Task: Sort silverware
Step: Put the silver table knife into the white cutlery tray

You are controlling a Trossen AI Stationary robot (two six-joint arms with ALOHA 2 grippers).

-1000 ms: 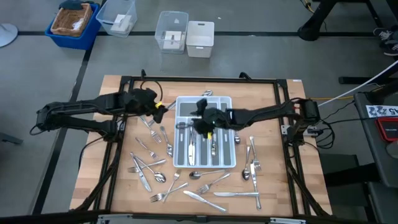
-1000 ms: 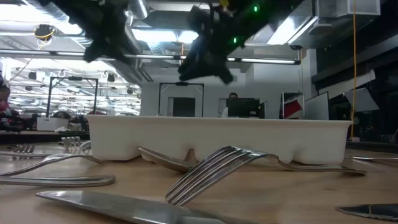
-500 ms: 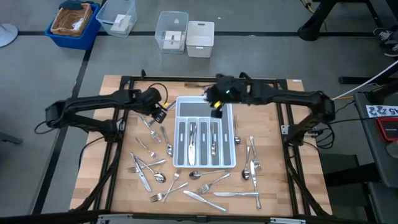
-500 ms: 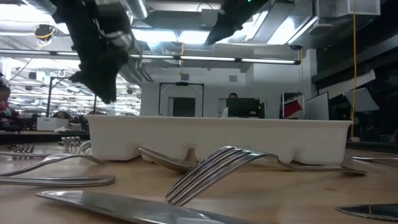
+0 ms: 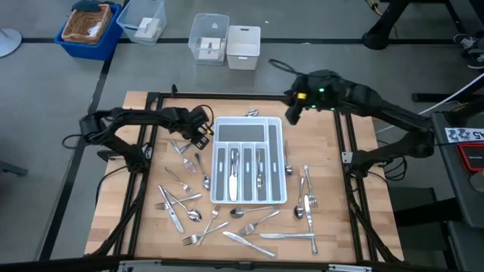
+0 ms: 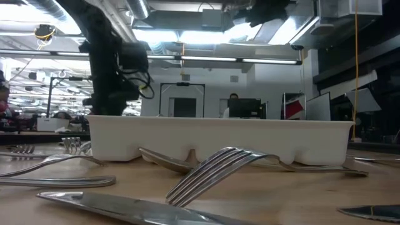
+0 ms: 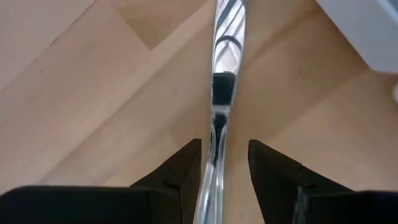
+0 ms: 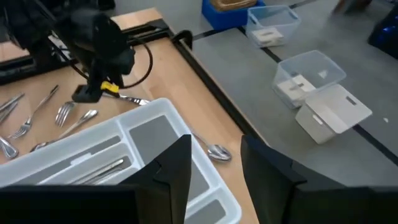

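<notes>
Silverware lies scattered on the wooden table: forks (image 5: 181, 177), spoons and knives near the table's near edge (image 5: 249, 227), left of the white tray and right of it (image 5: 306, 193). Several pieces lie in the tray's slots (image 5: 246, 170). My left gripper (image 5: 203, 134) is low at the tray's far left corner and open. Its fingers (image 7: 180, 168) stand on either side of a silver handle (image 7: 221, 93) that lies on the wood; whether they touch it does not show. My right gripper (image 5: 291, 113) hangs raised beyond the tray's far right corner, open and empty (image 8: 214, 168).
The white tray (image 5: 214, 162) sits mid-table. A lone spoon (image 8: 214, 151) lies just beyond its far rim. A fork (image 6: 219, 169) and a knife (image 6: 125, 209) lie close to the low camera. Plastic bins (image 5: 227, 41) and a blue basket (image 5: 91, 26) stand on the floor past the far edge.
My right gripper has risen from over the tray's middle and swung toward the table's far right. My left gripper has come down beside the tray's far left corner, shifting slightly right, until its fingers straddle a piece of silverware on the table.
</notes>
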